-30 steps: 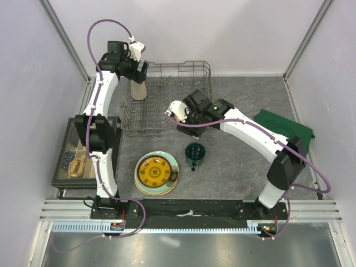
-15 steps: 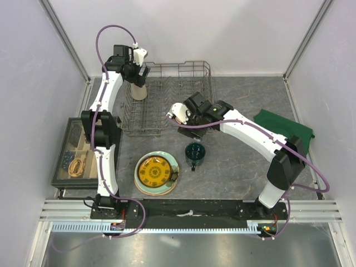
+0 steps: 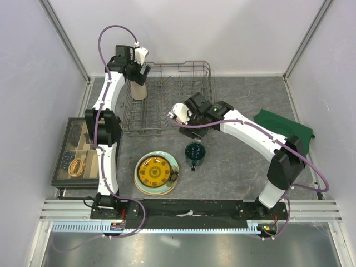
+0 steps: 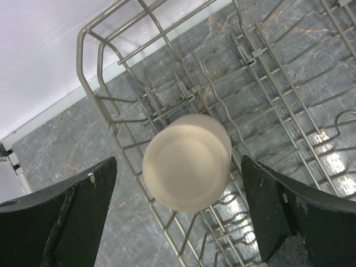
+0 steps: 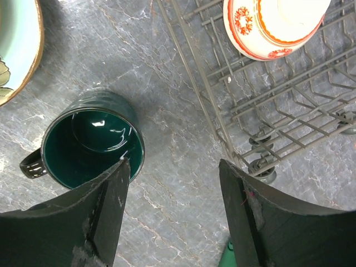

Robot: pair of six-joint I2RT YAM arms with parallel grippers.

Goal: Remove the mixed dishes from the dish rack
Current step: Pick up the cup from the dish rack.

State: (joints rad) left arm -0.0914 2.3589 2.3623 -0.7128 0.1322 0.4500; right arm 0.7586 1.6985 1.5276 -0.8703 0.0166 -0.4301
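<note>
Left pincer (image 4: 178,167) wide open, gripping nothing, hanging straight above the tall beige cup (image 4: 186,162). Cup sits bottom-up between its fingers in the wrist view, in a corner of the dish rack (image 4: 89,72), no contact visible. Right pincer (image 5: 173,167) jaws apart, empty, over the table (image 5: 139,67). Dark green mug (image 5: 89,144) upright, just beside one finger. Red-and-white patterned bowl (image 5: 267,28) in the rack on the opposite side. Small yellow dark-patterned plate (image 3: 154,171) lies on the larger pale-green flower plate (image 3: 173,163), out past the mug.
</note>
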